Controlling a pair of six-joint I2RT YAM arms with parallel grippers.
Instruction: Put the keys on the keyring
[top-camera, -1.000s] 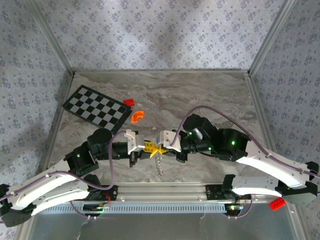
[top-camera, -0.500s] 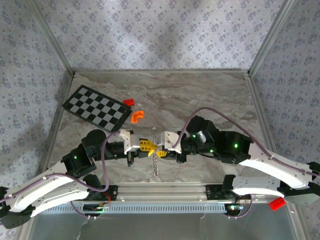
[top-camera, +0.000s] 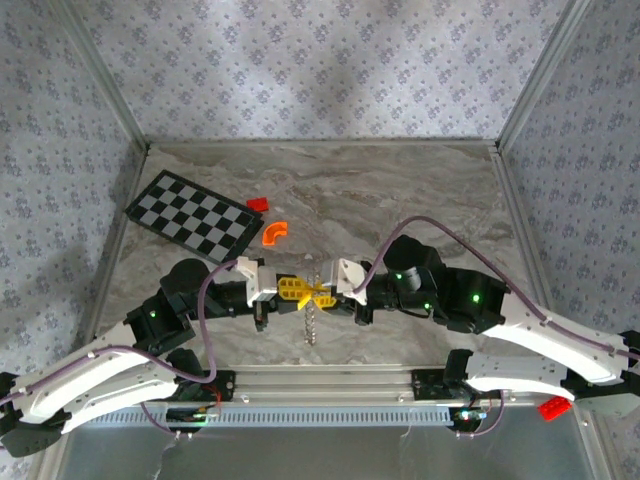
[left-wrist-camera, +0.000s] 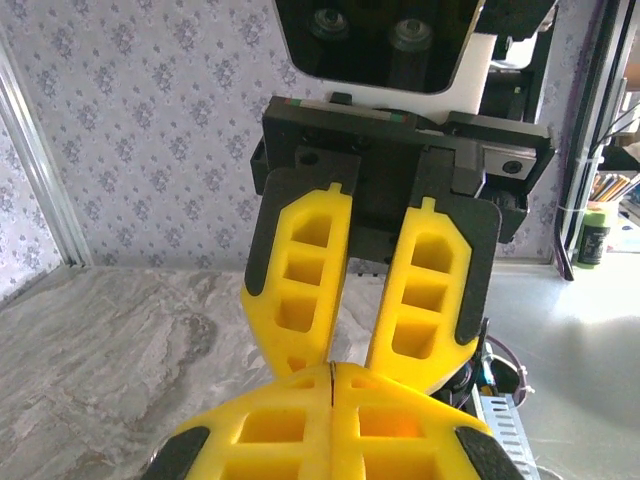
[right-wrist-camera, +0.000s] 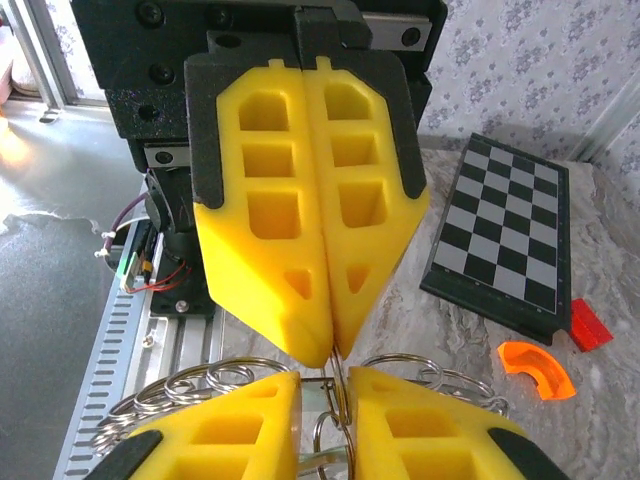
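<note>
Well nearer the arm bases than the checkerboard, off its right-hand corner in the top view, the left gripper and right gripper meet tip to tip above the table.

The keyring hangs from that meeting point, farther again from the checkerboard. From above it shows as a short, jagged, silvery strand, edge-on. In the right wrist view its wire loops spread out on both sides of the right gripper's fingers.

The left gripper's fingers are pressed flat together along their whole length, with no gap at the seam. Their shared tip comes down onto the wire at the mouth of the right gripper. I cannot tell whether the tip actually nips the wire.

The right gripper's jaws are closed down to a narrow slot. A silvery wire link of the keyring sits clamped in that slot, and a loop of wire shows just under it. The left wrist view shows the same thin gap between the right gripper's fingers.

An orange piece lies just beside the checkerboard's right corner, not touching it. A red block lies at the checkerboard's right edge, on the far side of the orange piece. Both are well apart from the grippers.
</note>
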